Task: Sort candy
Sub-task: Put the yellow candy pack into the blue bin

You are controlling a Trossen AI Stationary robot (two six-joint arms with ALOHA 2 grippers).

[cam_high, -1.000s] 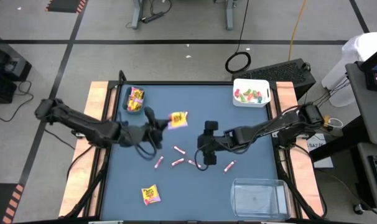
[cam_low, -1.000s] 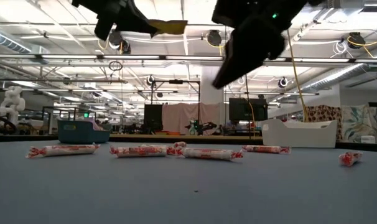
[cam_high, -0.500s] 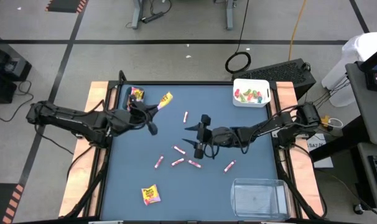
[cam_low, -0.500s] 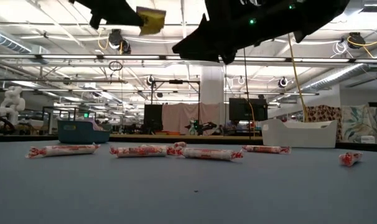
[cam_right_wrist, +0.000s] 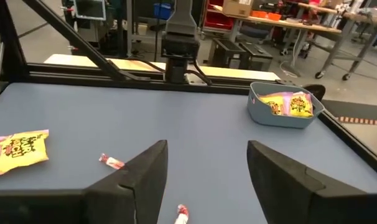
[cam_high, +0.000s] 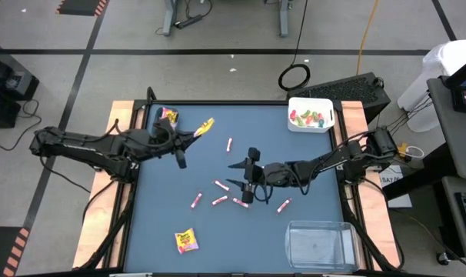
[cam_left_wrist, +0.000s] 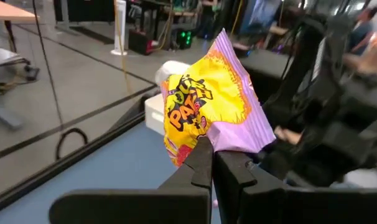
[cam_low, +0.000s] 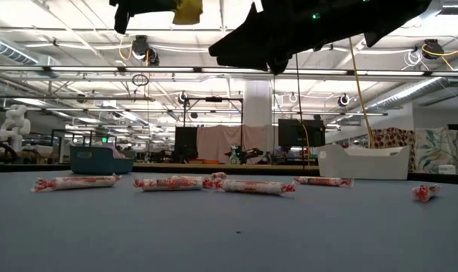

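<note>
Yellow and purple, a packet [cam_left_wrist: 207, 112] sits pinched between the left gripper's [cam_high: 200, 128] closed fingers, held in the air near the teal bin [cam_high: 165, 123] at the table's far left corner. Only the left wrist view shows its red print and crumpled purple edge; from above it is a small yellow flag at the fingertips. The right wrist and high views look into the teal bin, where more yellow packets [cam_right_wrist: 289, 104] lie. The left arm stretches high from the table's left side, wrist turned toward the bin.

Mid-table, pink-white sticks [cam_high: 220, 185] lie scattered, with one more packet [cam_high: 186, 241] near the front edge. The low view shows the sticks [cam_low: 171, 183] resting flat in a loose row.

The right gripper [cam_high: 246, 175] hangs above the sticks, fingers spread and holding nothing; its arm reaches in from the right side. Farther right stand a white bin [cam_high: 311, 114] of green and red pieces and a clear bin [cam_high: 319, 243].
</note>
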